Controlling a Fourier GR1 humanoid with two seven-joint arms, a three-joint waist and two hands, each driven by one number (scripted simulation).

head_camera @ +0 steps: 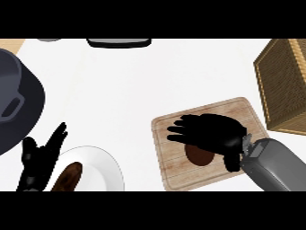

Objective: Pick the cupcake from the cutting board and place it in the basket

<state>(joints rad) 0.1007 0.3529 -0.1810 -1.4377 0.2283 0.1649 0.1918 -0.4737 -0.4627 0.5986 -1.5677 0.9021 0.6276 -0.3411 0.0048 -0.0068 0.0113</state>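
Observation:
The wooden cutting board (234,114) lies right of centre on the white counter. On it sits a brown cupcake (196,155), mostly hidden under my right hand (212,130). That hand is over the cupcake with its fingers stretched out to the left and the thumb lower right. The woven basket (291,85) stands at the right edge, beyond the board. My left hand (39,157) rests open at the lower left, fingers pointing up.
A white plate (105,164) with a brown item (67,176) on it sits beside the left hand. A large dark pot (6,99) fills the left side. A dark object (119,42) lies at the far edge.

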